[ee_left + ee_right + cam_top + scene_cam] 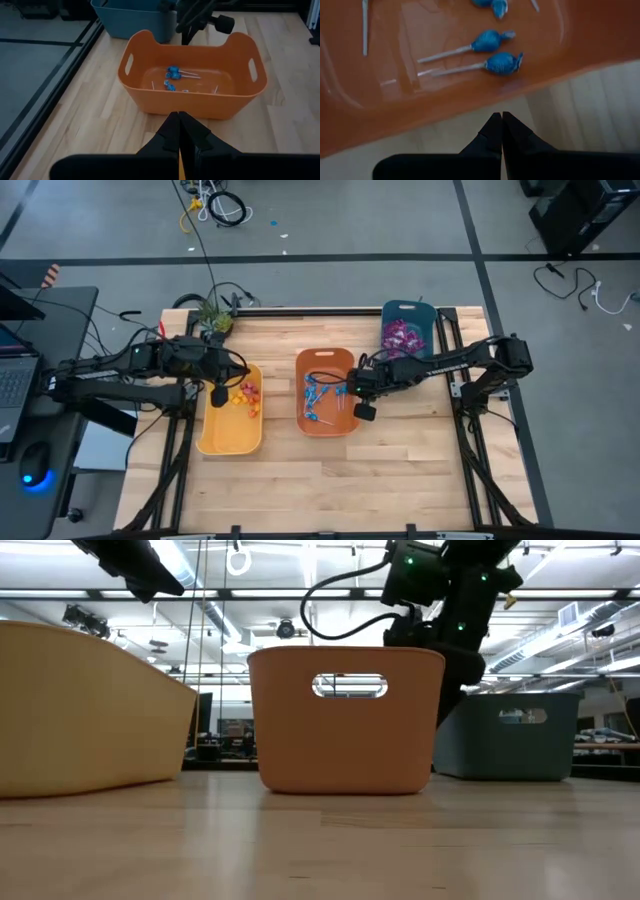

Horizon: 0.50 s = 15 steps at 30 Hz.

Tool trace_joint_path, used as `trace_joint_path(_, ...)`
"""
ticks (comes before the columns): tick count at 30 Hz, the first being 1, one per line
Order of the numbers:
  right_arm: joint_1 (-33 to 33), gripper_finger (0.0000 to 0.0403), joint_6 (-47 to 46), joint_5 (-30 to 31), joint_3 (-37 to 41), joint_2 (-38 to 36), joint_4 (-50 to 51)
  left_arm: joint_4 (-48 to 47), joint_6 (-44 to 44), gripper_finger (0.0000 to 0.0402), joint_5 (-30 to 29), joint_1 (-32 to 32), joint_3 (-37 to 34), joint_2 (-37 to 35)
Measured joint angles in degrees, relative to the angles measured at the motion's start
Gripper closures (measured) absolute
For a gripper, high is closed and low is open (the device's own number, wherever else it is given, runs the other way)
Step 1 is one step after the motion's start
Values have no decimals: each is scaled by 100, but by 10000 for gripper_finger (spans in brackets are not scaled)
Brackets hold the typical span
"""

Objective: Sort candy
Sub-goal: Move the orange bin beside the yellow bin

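- High view shows three bins on the wooden table (400,480): a yellow bin (225,435) on the left, an orange bin (327,425) in the middle, and a teal bin (405,315) at the far right corner.
- Blue lollipops (318,392) lie inside the orange bin, their thin sticks pointing various ways.
- Small orange and red pieces (246,393) sit in the far end of the yellow bin.
- Shiny purple packets (403,337) fill the teal bin.
- Left gripper (217,394) hangs over the far part of the yellow bin, just beside the small pieces; its jaws are pressed together and hold nothing, as the left wrist view shows (178,131).
- Right gripper (364,411) hovers at the orange bin's right edge, near the lollipops; its jaws are also together and empty (501,125).
- From the right wrist view, two lollipops (492,52) lie side by side on the orange bin's floor, close to its wall.
- Low view shows the orange bin (345,720) centred, with the other two bins to either side.
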<state>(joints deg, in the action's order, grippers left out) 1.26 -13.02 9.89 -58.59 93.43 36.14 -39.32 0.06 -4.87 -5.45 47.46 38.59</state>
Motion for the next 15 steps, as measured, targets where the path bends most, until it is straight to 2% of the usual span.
trace_joint_path(15, 244, 403, 590, 50, 208, 19, -1141, 12, 123, 401, 1, 0, 0, 0)
